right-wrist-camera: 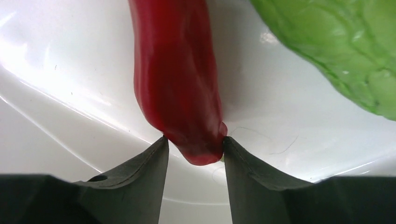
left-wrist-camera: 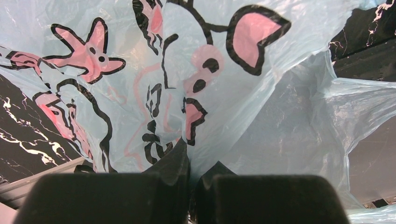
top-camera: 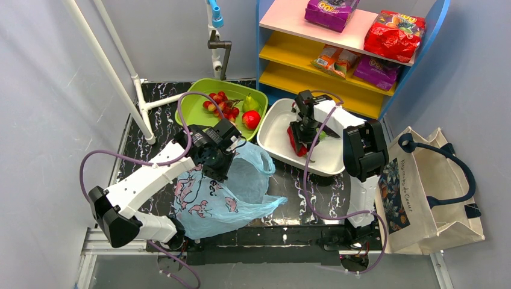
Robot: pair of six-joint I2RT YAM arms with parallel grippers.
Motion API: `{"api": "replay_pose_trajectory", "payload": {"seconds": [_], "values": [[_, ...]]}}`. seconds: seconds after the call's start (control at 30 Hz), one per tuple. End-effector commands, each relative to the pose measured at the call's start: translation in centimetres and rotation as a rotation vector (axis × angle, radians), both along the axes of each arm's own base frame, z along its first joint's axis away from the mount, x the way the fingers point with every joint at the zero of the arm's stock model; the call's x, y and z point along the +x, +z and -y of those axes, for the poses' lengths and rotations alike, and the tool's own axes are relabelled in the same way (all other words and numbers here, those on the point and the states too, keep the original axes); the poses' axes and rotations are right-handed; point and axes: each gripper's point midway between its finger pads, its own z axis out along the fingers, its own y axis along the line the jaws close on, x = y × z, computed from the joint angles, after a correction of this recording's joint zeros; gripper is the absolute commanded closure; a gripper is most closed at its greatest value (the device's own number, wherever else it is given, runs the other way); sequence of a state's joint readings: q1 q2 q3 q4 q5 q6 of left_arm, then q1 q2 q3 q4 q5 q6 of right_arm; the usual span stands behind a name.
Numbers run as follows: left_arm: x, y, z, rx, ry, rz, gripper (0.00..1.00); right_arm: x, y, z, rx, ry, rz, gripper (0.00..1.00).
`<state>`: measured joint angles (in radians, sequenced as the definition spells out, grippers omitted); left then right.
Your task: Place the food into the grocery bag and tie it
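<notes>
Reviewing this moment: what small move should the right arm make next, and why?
Probably firm up the squeeze, then lift slightly. The right gripper touches both sides of the long red pepper, but only at its tip, with the pepper lying in the white tray. The left gripper is shut on the grocery bag, holding it up.

Open black table in front of the white tray, between the spread light-blue grocery bag and the right arm at its base; farther left, blocked by the left arm lying over the bag and by the slanting white pipe frame. Behind the white tray, shut off by the shelf unit. Inside that tray, tight: red pepper touching both right fingers, green bumpy vegetable just beside it, narrow bare strip between.
</notes>
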<state>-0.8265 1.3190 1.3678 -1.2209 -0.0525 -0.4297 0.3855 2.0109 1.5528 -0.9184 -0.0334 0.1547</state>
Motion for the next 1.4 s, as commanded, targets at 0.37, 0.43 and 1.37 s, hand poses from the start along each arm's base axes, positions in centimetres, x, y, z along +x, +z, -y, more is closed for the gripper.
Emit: {"api": "replay_pose_trajectory", "payload": {"seconds": [0.37,0.43,1.37], "values": [[0.1,0.9,-0.1,0.005,0.001,0.0,1.0,-0.2,-0.2,-1.6,-0.003,0.015,0.014,0.28],[0.1,1.0,0.0,0.005,0.002,0.001,1.0,-0.1,0.0,-1.6,-0.005,0.014,0.017,0.38],[2.0,1.4,2.2,-0.041,0.035,0.025,1.0,-11.6,19.0,-7.5,0.327,0.232,0.263,0.82]]}}
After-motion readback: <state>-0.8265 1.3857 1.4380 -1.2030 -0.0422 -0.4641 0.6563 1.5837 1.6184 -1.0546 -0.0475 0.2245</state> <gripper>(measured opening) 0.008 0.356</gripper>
